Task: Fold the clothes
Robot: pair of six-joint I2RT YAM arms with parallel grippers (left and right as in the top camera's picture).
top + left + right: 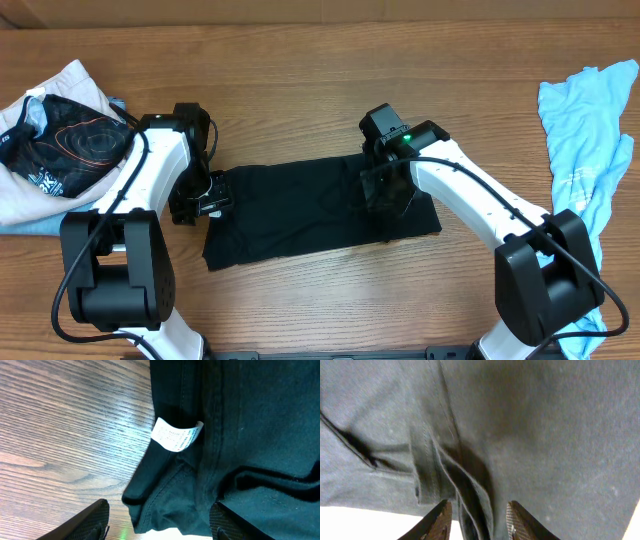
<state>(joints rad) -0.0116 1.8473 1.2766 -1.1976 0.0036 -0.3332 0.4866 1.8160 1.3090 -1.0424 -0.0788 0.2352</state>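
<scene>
The clothes, a plain black T-shirt, lie folded into a rough rectangle at the middle of the wooden table. My left gripper is at the shirt's left edge. In the left wrist view that gripper stands open, with a bunched hem of the shirt between the wide-apart jaws and a white care label just ahead. My right gripper is over the shirt's right part. In its own view it is open, and a raised fold of the shirt lies loose between the pads.
A black garment with an orange-and-white swirl print lies on a white cloth at the table's left edge. A light blue garment is draped along the right edge.
</scene>
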